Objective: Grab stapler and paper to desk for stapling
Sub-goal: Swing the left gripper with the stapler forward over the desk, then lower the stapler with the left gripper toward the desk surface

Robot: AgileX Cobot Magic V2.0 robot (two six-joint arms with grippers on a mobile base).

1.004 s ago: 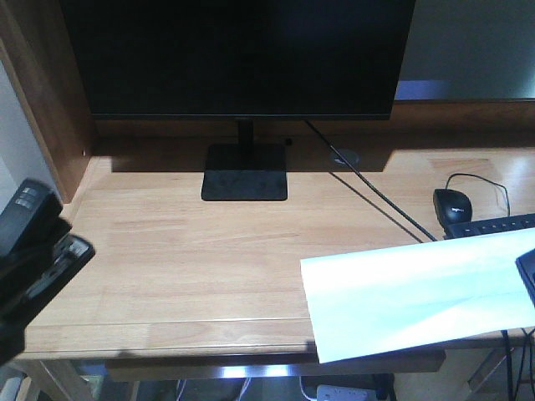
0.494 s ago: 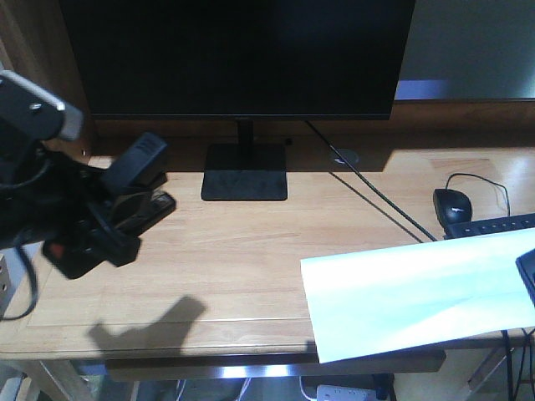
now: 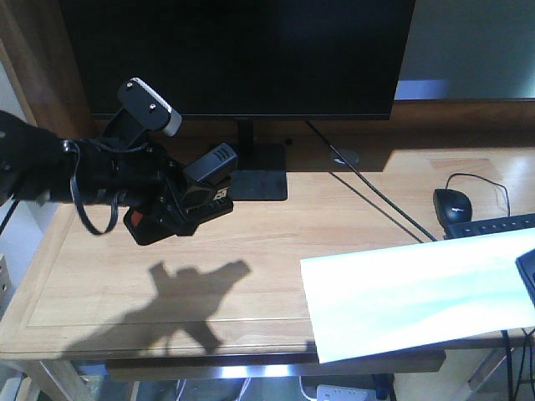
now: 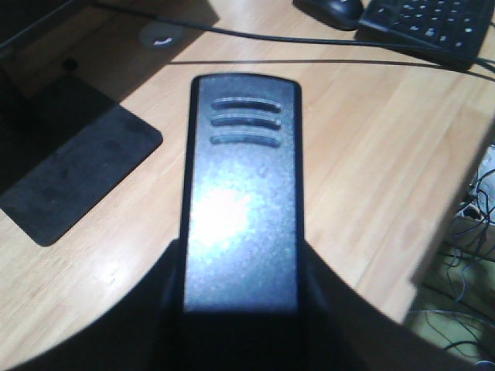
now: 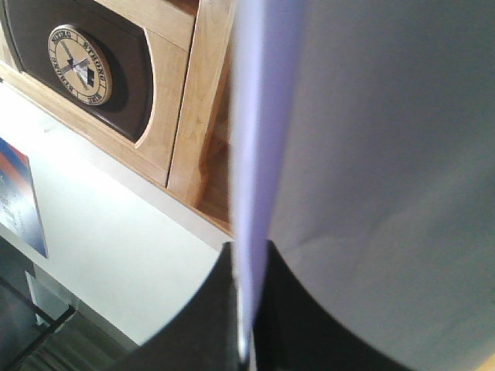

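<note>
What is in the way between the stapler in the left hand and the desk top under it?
Nothing visible. The left hand holds the stapler above bare desk wood; only its shadow lies there. The monitor base sits just behind and to the right, the paper far right.

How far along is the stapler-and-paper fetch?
Done: both grasps, left pincer shut on the stapler, right pincer clamping the paper by its edge. In hand: stapler hovers over the desk, its shadow below; paper is over the front right corner. To do: set both down, then staple.
</note>
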